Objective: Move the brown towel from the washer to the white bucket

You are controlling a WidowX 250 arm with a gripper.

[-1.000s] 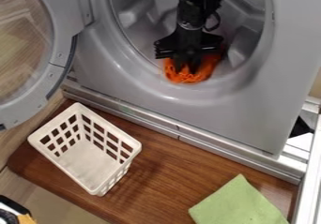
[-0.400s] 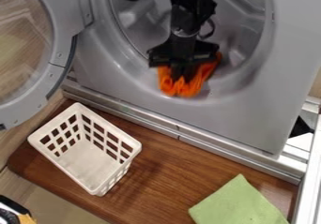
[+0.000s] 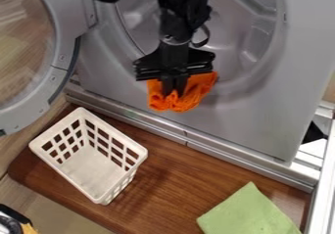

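My gripper hangs in front of the washer's lower opening rim, shut on an orange cloth. This orange towel bunches around the fingertips and droops a little below them. The washer is grey with its round opening behind the arm. At the lower left a white basket with square holes in its walls stands on the wooden surface, below and to the left of the gripper; its visible inside holds nothing.
The open washer door stands at the left. A green cloth lies at the lower right of the wooden board. A metal rail runs between washer and board. A black and white object sits at the lower left corner.
The gripper has come out of the washer's opening, moving left and down in the view with the orange towel. Basket, door and green cloth have stayed where they were.
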